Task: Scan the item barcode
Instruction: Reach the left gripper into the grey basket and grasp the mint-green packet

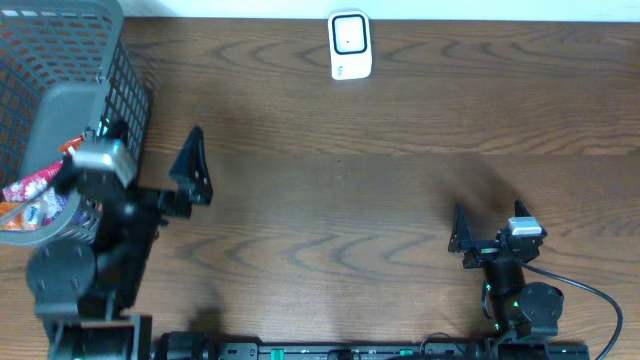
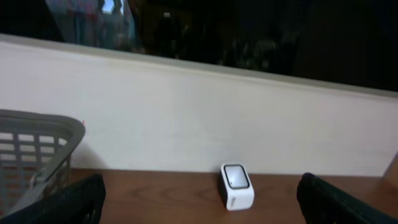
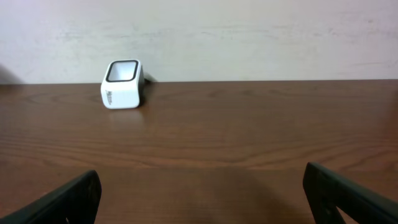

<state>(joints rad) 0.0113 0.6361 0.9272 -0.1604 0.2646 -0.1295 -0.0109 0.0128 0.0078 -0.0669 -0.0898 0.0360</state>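
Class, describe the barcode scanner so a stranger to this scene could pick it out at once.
Take the brown wooden table and follow its far edge, along the pale wall. Near the middle of that edge stands the scanner, alone: a small white box with a dark-rimmed window, unlike the big grey mesh basket at the far left.

A robot test bench set up like a shop checkout: a wood-grain table against a plain white wall, a small white scanner at its far edge, a grey mesh basket holding bright packets, and a left arm and right arm mounted at the near edge.
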